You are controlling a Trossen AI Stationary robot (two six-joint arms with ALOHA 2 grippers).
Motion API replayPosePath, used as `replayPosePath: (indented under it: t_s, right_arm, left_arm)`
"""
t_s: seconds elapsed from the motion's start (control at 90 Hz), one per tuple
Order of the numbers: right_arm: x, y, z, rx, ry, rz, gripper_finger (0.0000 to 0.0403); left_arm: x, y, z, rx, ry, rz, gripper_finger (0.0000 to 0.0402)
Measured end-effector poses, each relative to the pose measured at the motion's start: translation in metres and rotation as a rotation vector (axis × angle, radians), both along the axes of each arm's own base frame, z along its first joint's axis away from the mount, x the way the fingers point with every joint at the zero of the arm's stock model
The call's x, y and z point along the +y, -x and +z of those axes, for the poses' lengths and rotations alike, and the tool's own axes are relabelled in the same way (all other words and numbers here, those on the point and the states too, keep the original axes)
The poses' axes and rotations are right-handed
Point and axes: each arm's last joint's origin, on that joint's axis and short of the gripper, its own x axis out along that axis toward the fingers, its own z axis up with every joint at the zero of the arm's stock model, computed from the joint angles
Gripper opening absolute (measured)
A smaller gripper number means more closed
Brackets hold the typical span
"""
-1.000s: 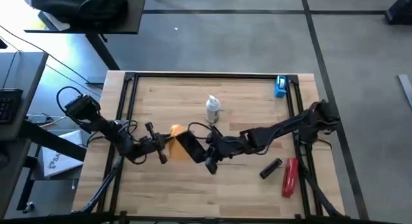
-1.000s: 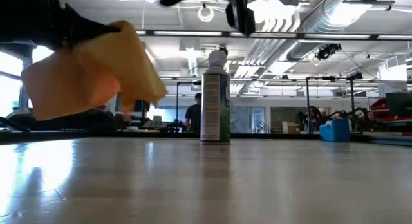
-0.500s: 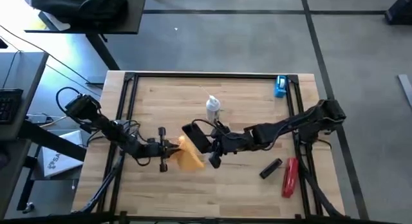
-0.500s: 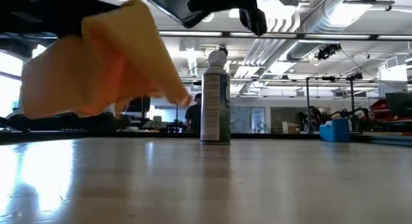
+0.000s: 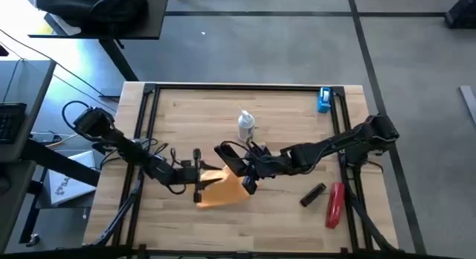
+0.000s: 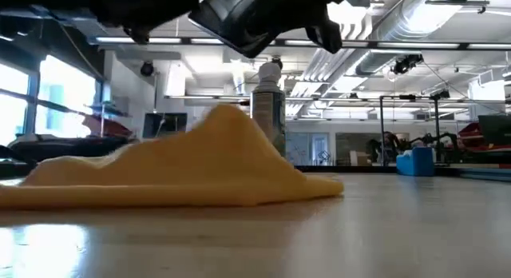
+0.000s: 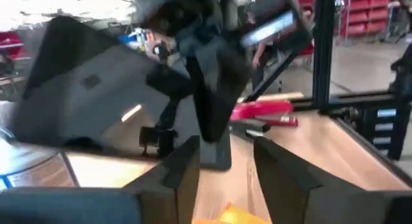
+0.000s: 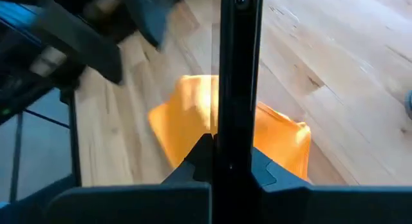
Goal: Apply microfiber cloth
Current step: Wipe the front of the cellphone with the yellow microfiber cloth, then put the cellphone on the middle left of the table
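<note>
The orange-yellow microfiber cloth [image 5: 223, 192] lies crumpled on the wooden table near its middle, humped in the low view [image 6: 184, 162]. My left gripper [image 5: 201, 177] hovers open at the cloth's left end; in its wrist view its fingers [image 7: 187, 169] stand apart, with a scrap of cloth [image 7: 225, 215] below them. My right gripper [image 5: 242, 173] is shut on a black phone [image 5: 229, 158] held in the air just above and beyond the cloth [image 8: 193, 121]. My right gripper pinches the phone between its two fingers, one on each flat face, at the phone's end nearest the wrist [image 8: 233, 143]. The fingers come level from the table's right. The phone [image 6: 239, 22] is lifted clear, tilted, over the cloth.
A white spray bottle [image 5: 245, 126] stands upright just beyond the phone. A blue object [image 5: 324, 100] sits at the far right corner. A red tool [image 5: 335, 205] and a small black object [image 5: 312, 194] lie near the right edge. A dark metal frame [image 5: 149, 125] rims the table.
My left gripper has moved toward the table's right and near edge and has let go of the cloth, which has dropped from hanging in the air to lying spread on the table. My right gripper has carried the phone slightly toward the far edge.
</note>
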Motion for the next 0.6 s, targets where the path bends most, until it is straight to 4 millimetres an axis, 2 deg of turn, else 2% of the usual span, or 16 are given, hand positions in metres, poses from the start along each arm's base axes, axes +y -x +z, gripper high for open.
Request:
replayPosePath:
  t_s: [0.233,0.356,0.444,0.6]
  right_arm:
    - [0.009,0.002,0.001,-0.012,0.015,0.033,0.0000]
    - [0.017,-0.002,-0.002,-0.054,0.062,0.063,0.0000]
    - [0.025,-0.009,-0.004,-0.112,0.103,0.108,0.0000]
    - [0.032,-0.019,-0.012,-0.169,0.122,0.126,0.0000]
  left_arm:
    - [-0.002,0.032,0.023,-0.078,-0.013,0.037,0.0165]
    - [0.003,0.045,0.029,-0.136,0.139,-0.004,0.0176]
    - [0.006,0.048,0.027,-0.144,0.232,-0.035,0.0187]
    - [0.005,0.048,0.025,-0.139,0.234,-0.060,0.0208]
